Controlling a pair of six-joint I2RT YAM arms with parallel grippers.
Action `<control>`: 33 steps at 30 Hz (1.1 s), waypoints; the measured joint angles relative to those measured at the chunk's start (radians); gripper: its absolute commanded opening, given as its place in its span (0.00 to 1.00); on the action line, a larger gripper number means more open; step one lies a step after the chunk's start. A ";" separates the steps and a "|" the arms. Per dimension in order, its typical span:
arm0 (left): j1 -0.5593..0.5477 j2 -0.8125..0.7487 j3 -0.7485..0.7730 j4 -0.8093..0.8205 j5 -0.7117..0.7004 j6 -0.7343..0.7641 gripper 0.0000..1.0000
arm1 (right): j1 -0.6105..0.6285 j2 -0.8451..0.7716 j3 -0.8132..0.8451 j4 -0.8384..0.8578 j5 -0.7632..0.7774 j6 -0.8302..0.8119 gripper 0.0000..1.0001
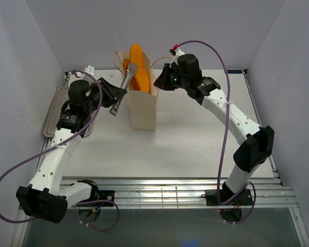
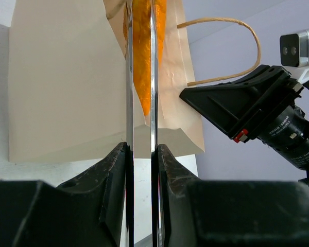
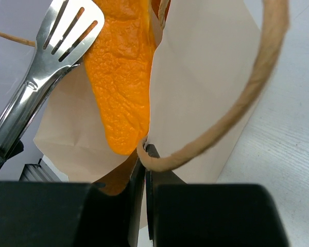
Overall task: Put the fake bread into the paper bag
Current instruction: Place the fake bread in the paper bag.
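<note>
Left claw (image 2: 141,153) clenched on the tongs (image 2: 153,103), one blade either side of the bread (image 2: 142,62). Bread stood upright in the bag (image 2: 62,87), upper part above the rim. Right claw (image 3: 146,154) pinched shut on the bag's rim at a handle (image 3: 247,98) root. I judged the loaf light, stiff, glossy, likely slippery under steel. Best held mid-length, across the width. Bag thin; might tip.
</note>
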 measured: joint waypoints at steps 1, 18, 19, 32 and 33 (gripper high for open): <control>0.000 -0.005 0.000 -0.004 0.004 0.001 0.00 | 0.000 0.000 0.000 0.000 0.000 -0.001 0.08; 0.000 -0.071 -0.008 -0.086 0.014 0.000 0.19 | 0.000 0.000 0.001 -0.006 0.008 -0.002 0.08; 0.000 -0.071 -0.008 -0.087 0.011 0.000 0.22 | 0.000 0.000 0.001 -0.006 0.008 -0.002 0.08; 0.000 -0.075 -0.008 -0.100 0.007 0.000 0.40 | 0.000 0.000 0.001 -0.006 0.011 -0.002 0.08; 0.000 -0.075 -0.008 -0.099 0.008 0.000 0.42 | 0.000 0.000 0.001 -0.006 0.011 -0.002 0.08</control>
